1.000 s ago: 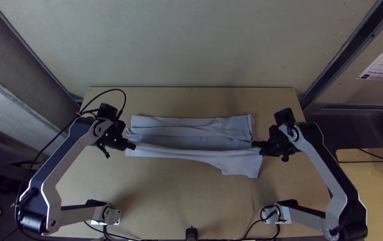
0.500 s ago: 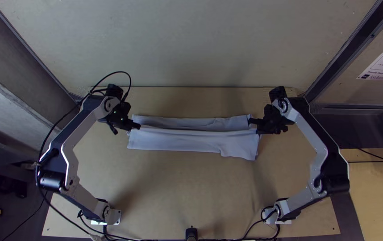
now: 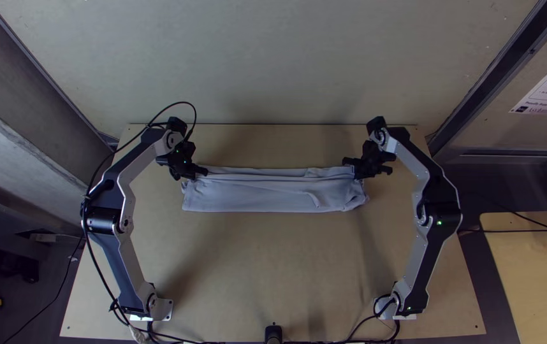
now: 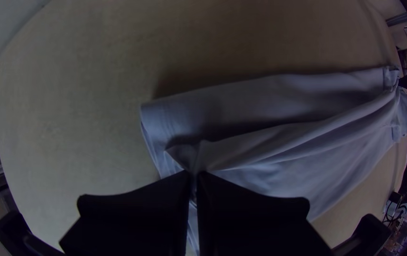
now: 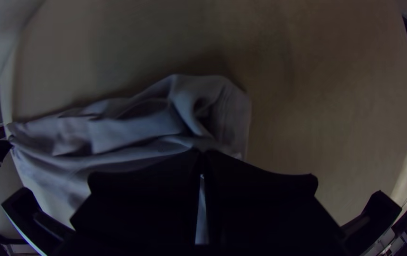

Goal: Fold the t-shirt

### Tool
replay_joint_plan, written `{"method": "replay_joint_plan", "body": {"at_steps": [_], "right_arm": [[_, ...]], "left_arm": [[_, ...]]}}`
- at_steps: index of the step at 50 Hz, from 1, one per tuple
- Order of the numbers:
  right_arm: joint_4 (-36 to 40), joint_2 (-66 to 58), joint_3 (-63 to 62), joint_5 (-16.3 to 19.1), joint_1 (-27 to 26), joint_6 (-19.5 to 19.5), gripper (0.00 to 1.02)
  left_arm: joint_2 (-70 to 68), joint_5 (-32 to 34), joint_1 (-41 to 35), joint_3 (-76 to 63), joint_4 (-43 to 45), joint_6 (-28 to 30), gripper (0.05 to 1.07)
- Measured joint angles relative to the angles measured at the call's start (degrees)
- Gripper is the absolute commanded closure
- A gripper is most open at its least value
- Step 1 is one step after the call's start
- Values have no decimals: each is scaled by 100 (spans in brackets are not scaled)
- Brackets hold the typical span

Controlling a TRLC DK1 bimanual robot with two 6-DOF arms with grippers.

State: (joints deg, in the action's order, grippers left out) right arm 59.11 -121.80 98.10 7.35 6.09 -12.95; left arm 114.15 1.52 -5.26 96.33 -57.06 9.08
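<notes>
Black cable point(image 3: 184, 102) loops nr L gripper point(image 3: 205, 171) on tee point(image 3: 254, 196)

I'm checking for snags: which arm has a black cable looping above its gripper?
The left arm: its black cable arches above the left gripper, while the right arm has no such loop.

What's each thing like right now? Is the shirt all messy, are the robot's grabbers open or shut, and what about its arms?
T-shirt: folded into a long, narrow strip, wrinkled, not flat
Left gripper: shut on the shirt
Right gripper: shut on the shirt
Left arm: bent, reaching across the table
Right arm: bent, reaching across the table
Small light on the right arm: glowing green
</notes>
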Motion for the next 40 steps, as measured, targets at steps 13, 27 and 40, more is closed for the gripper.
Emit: {"method": "replay_joint_plan", "body": {"at_steps": [13, 27, 40], "right_arm": [[-55, -131, 138, -197, 17, 109, 32], [-111, 463, -79, -592, -98, 514, 16], [-142, 1954, -133, -608, -131, 619, 15]], "left_arm": [[138, 0, -70, 0, 26, -155, 9], [-122, 245, 76, -57, 63, -199, 9], [-951, 1517, 667, -153, 63, -219, 9]]}}
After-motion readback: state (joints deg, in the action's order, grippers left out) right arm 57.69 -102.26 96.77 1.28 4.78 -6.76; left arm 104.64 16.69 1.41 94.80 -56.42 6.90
